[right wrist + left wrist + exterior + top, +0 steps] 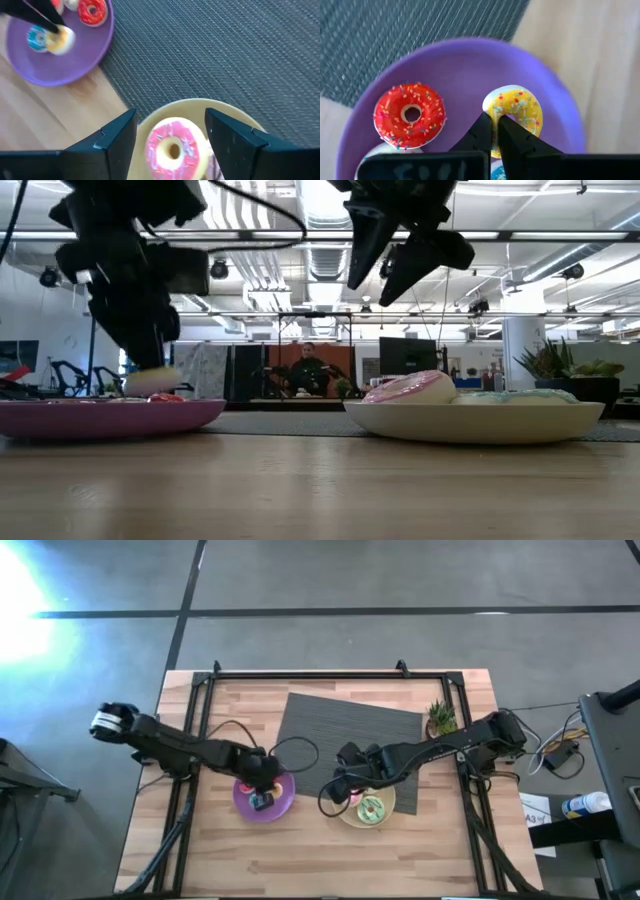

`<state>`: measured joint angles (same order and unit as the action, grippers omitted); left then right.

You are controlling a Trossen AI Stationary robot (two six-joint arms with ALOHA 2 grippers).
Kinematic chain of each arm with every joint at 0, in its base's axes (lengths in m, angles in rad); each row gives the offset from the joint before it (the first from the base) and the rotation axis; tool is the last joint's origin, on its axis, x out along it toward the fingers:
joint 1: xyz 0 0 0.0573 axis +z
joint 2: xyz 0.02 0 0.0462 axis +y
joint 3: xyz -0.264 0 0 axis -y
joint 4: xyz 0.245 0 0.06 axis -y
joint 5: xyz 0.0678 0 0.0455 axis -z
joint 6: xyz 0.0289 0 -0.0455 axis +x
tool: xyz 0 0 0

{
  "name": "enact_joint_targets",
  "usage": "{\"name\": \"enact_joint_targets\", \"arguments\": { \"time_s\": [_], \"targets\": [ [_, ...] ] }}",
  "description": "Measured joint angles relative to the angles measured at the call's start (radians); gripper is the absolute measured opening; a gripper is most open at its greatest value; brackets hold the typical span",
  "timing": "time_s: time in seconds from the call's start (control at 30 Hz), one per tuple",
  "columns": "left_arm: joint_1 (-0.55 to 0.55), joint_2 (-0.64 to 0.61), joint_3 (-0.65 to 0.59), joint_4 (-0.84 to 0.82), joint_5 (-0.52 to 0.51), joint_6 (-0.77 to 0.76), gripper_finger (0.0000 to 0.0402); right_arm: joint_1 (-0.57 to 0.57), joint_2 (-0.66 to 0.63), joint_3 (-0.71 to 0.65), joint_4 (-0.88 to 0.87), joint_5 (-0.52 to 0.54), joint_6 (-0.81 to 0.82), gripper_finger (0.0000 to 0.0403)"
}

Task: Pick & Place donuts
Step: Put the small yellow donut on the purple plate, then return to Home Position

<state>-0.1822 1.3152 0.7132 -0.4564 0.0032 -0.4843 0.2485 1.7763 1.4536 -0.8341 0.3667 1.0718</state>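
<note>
One yellow donut (514, 113) sits in the left gripper (496, 131), the dark fingertips pinched close together over the near side of its ring, one tip appearing to reach into the hole, over the purple plate (470, 65); whether the donut rests on the plate or hangs just clear of it cannot be told; the red donut (409, 116) lies flat beside it on the same plate, and the blue donut (36, 38) shows just beside the yellow one in the right wrist view; a white one is only partly visible at the frame's edge. Across the table the pink donut (174, 146) lies tilted on the cream plate (196, 109), directly below and between the widely spread fingers of the right gripper (170, 131), which hovers clear of it; the green donut (371, 808) rests next to it. By this reading the right arm is nearer the pink ring and would come straight down, while the left arm's next move turns on lifting or letting go of the yellow one over the purple plate.
</note>
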Motion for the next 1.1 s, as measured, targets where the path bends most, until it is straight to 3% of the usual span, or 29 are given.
{"name": "enact_joint_targets", "arguments": {
  "time_s": [0.17,0.43,0.63,0.83,1.1],
  "targets": [
    [0.0,0.09,0.002,0.021,-0.006,-0.02,0.0016,0.001,0.0,0.0,0.043,0.0,0.028,0.0224],
    [0.001,0.089,0.026,-0.031,-0.07,-0.014,0.0113,0.002,0.0,0.001,0.04,-0.003,0.036,0.0224],
    [0.004,-0.021,0.076,-0.175,-0.075,0.019,0.0128,0.002,0.0,0.002,0.043,-0.046,0.024,0.0224],
    [0.006,-0.163,0.098,-0.226,-0.032,-0.027,0.0128,-0.005,-0.017,0.003,0.113,-0.21,-0.011,0.0224],
    [0.013,-0.415,0.034,-0.226,-0.026,-0.026,0.0128,-0.005,-0.089,-0.03,0.214,-0.21,-0.213,0.0224]
  ]
}}
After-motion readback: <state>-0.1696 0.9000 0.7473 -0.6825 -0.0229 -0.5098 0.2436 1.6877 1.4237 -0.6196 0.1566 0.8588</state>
